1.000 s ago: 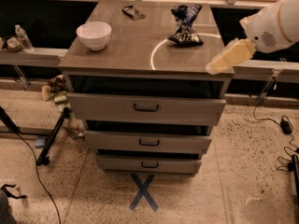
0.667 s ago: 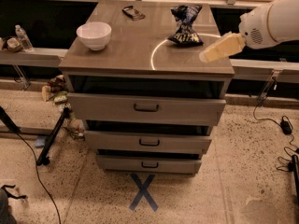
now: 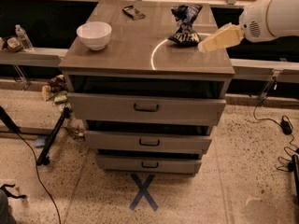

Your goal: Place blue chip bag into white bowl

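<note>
Gripper [image 3: 206, 45] hovers just right of the blue chip bag [image 3: 186, 24], can't tell if it's open; white bowl [image 3: 94, 34] sits empty, far left.

The counter [image 3: 126, 45] is the flat grey-brown top of a drawer unit. On it: white bowl [image 3: 94, 34] at left, upright; blue chip bag [image 3: 185, 24] at rear right; small flat dark object [image 3: 133, 12] at rear centre. The gripper [image 3: 209, 44] hovers over the right edge, just beside the bag.
</note>
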Tool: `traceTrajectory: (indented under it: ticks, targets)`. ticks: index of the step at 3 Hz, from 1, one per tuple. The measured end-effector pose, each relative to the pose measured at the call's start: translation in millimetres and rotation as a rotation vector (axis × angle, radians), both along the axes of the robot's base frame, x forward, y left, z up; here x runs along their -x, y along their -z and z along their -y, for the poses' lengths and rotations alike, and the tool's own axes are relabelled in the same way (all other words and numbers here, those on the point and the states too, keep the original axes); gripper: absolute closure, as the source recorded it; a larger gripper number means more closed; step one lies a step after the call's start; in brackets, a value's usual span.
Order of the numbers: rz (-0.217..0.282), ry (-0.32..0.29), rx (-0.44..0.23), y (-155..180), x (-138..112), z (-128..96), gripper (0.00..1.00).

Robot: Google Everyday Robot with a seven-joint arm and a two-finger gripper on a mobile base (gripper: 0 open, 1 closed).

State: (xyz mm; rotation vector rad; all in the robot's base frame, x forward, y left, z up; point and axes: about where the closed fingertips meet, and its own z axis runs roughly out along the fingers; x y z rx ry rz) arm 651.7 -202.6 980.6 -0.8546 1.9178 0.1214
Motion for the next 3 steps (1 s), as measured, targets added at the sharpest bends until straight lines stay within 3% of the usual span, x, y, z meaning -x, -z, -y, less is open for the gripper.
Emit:
traceTrajectory:
  ticks: [1,3]
  targets:
    - [-0.019,0.019,-0.034,14.9,-14.4,-3.7,0.00]
    - [-0.043,0.106,-0.142,64.0,-86.8,-16.6,0.00]
